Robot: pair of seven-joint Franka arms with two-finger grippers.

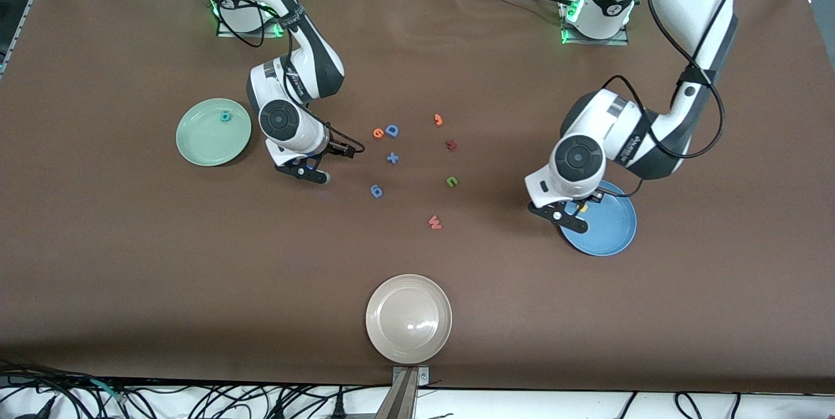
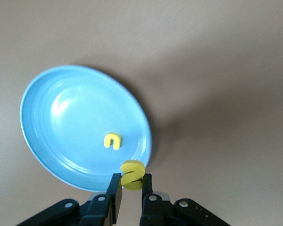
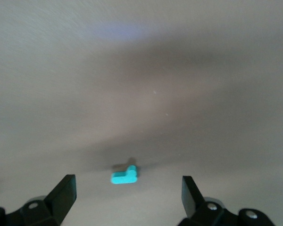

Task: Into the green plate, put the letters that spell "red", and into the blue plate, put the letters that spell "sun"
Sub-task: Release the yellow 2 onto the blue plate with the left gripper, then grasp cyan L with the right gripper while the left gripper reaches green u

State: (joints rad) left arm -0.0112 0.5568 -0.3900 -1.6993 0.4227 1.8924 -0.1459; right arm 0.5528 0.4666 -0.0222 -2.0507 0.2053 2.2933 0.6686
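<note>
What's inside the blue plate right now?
One yellow "u" lies in the blue plate. The left pincer, shut on a yellow "s", hangs over its rim; in the front view that arm covers part of the plate.

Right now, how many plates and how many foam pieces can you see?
Plates: 3 (green, blue, beige)
Foam pieces on the table: 9
Foam pieces in plates: 2
Foam piece in the left gripper: 1
Total: 15

Brown table point(image 1: 130, 262) carries 3 plates point(image 1: 408, 318), scattered letters point(image 1: 392, 158).
</note>
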